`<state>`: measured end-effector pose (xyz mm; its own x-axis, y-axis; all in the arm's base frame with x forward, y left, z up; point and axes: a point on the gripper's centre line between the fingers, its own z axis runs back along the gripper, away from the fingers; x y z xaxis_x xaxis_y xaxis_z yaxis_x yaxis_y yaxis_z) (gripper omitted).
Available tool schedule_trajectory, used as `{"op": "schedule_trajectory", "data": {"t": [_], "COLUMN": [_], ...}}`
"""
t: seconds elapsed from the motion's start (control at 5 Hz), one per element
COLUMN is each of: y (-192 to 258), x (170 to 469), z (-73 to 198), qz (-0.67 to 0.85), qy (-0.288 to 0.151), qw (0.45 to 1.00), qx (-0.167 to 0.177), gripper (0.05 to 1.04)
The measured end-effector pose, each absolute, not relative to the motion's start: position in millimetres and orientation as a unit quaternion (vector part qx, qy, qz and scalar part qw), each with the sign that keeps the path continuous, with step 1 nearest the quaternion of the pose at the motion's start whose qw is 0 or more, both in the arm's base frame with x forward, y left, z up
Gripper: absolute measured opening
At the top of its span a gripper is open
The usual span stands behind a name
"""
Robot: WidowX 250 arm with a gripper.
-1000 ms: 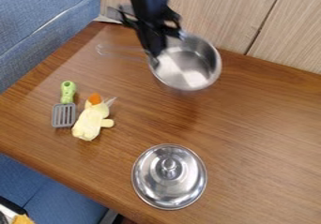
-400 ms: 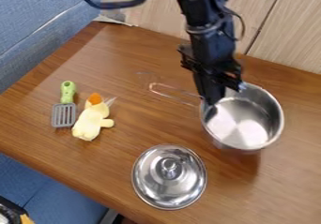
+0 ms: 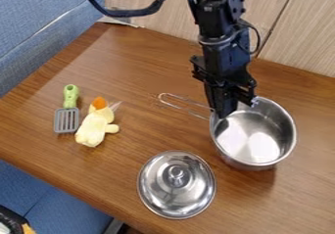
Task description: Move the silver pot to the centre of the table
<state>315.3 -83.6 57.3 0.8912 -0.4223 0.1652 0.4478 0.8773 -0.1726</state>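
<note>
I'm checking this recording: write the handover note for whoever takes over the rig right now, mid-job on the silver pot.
Pincer: closed on the pot's rim, at its upper left in the picture.
Silver pot: open side up, above and right of the lid in the picture; can't tell whether it touches the table.
Done: pot gripped.
Left: probably check centring, since the table runs out of view, then set down if needed and release.

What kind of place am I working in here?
Probably a mock kitchen setup on an ordinary table: a silver pot, a metal lid and a slotted spatula suggest cooking, while a plush duck toy hints at play or testing.
</note>
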Motion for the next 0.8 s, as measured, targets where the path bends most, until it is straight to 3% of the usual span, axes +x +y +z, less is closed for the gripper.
{"op": "schedule_trajectory", "data": {"t": [0.2,0.6,0.8], "y": [-77.9,-83.8,-83.6], "x": [315.0,316.1,313.2], "z": [43.6,38.4,38.3], "qz": [-0.225,-0.235,-0.237], "qy": [-0.041,-0.036,-0.027], "qw": [0.969,0.966,0.965], "qx": [-0.089,-0.105,-0.107], "gripper": [0.068,0.097,0.264]}}
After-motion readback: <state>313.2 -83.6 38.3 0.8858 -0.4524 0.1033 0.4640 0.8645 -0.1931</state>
